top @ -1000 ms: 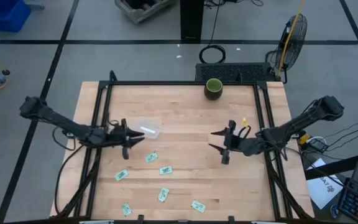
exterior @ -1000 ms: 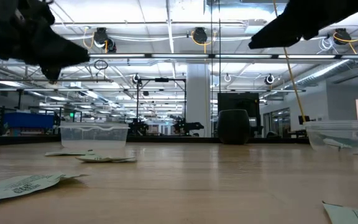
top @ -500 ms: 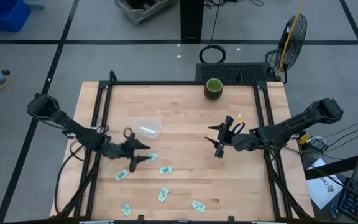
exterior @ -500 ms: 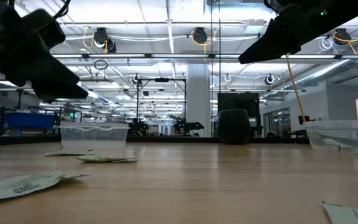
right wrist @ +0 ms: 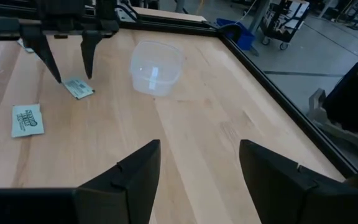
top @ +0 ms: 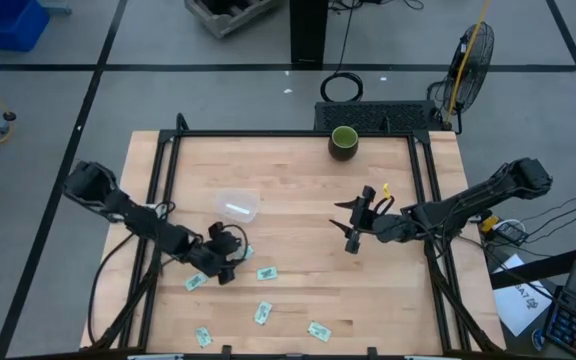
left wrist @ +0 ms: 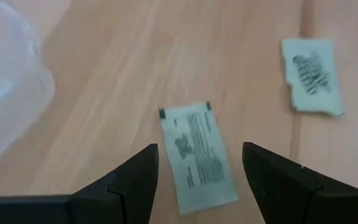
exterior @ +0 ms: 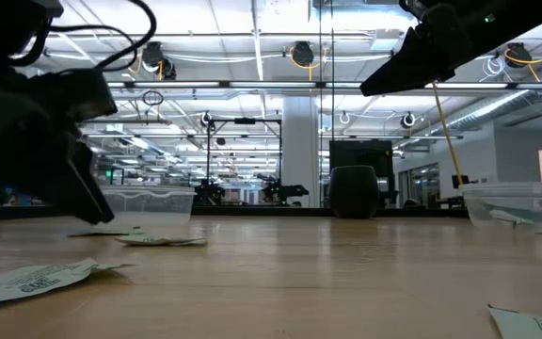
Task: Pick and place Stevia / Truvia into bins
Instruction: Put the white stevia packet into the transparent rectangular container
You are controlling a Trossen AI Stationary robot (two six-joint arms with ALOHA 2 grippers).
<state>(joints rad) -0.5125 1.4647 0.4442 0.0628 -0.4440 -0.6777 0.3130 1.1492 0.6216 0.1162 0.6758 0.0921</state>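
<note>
Several pale green-and-white sachets lie flat on the near left part of the table [top: 266, 272], [top: 263, 313], [top: 318, 330]. My left gripper [top: 226, 265] is open and points down, with its fingers on either side of one sachet [left wrist: 197, 155], which also shows in the right wrist view [right wrist: 78, 87]. The squarish clear bin [top: 236, 206] stands just beyond it. A round clear bin [exterior: 516, 205] with a sachet inside shows only in the low view. My right gripper [top: 353, 228] is open and hangs above mid-table.
A dark green cup [top: 344, 141] stands at the far edge. A black frame [top: 163, 190] runs around the wooden table. Another sachet [left wrist: 312, 74] lies close to my left gripper. Bare wood stretches between the two arms.
My left gripper has moved toward the near edge and a little to the right, away from the squarish bin. It has tipped downward and come low over a sachet. My right gripper shifted slightly toward the table's left, then kept still.
</note>
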